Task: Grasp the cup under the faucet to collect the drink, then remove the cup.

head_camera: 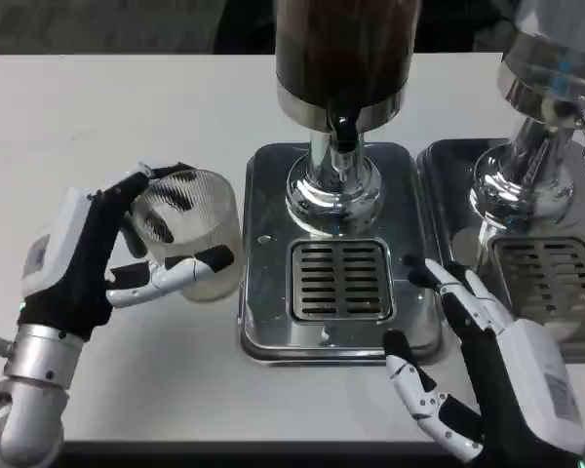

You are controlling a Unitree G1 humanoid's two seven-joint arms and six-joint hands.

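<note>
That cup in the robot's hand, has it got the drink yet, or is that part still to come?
Done: the left hand grips the clear cup. In hand: the cup sits left of the drip tray, not under the faucet. Whether it holds drink is unclear. The right hand waits open near the tray's grate.

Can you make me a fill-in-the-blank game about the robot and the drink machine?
1. The robot's ____ hand holds the clear cup.
2. The cup is on the ____ side of the metal drip tray, not under the faucet.
3. The right hand holds ____.
4. The table is ____ in colour.

Missing words: left; left; nothing; white
</note>
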